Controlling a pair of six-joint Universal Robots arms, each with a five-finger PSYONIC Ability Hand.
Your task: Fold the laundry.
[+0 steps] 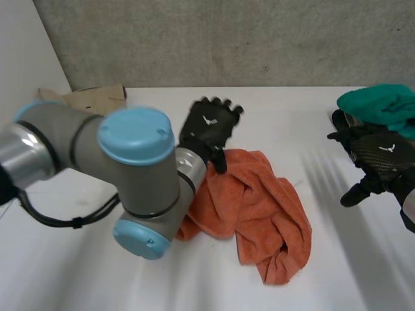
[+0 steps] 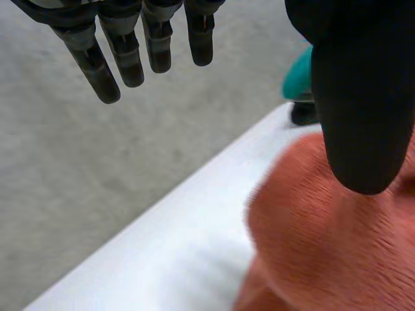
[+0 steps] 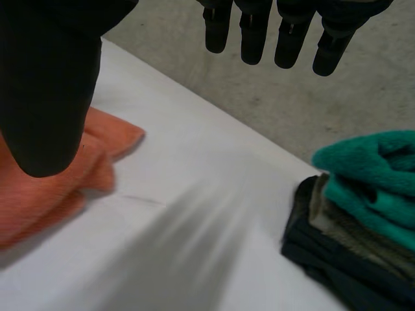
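Observation:
An orange towel (image 1: 262,210) lies crumpled in the middle of the white table (image 1: 311,136). My left hand (image 1: 209,129) hovers over the towel's far left part, fingers (image 2: 123,52) straight and apart from the thumb (image 2: 363,97), holding nothing. Under that thumb the orange towel (image 2: 324,240) bulges up. My right hand (image 1: 379,159) is off to the towel's right, open and empty, its fingers (image 3: 279,32) spread above bare table. A corner of the orange towel (image 3: 45,188) lies to the left of its thumb (image 3: 45,84).
A green towel (image 1: 382,107) tops a stack of folded dark cloths (image 3: 350,240) at the table's far right, just beyond my right hand. A brown cardboard piece (image 1: 91,98) sits at the back left corner. A grey wall (image 1: 227,39) backs the table.

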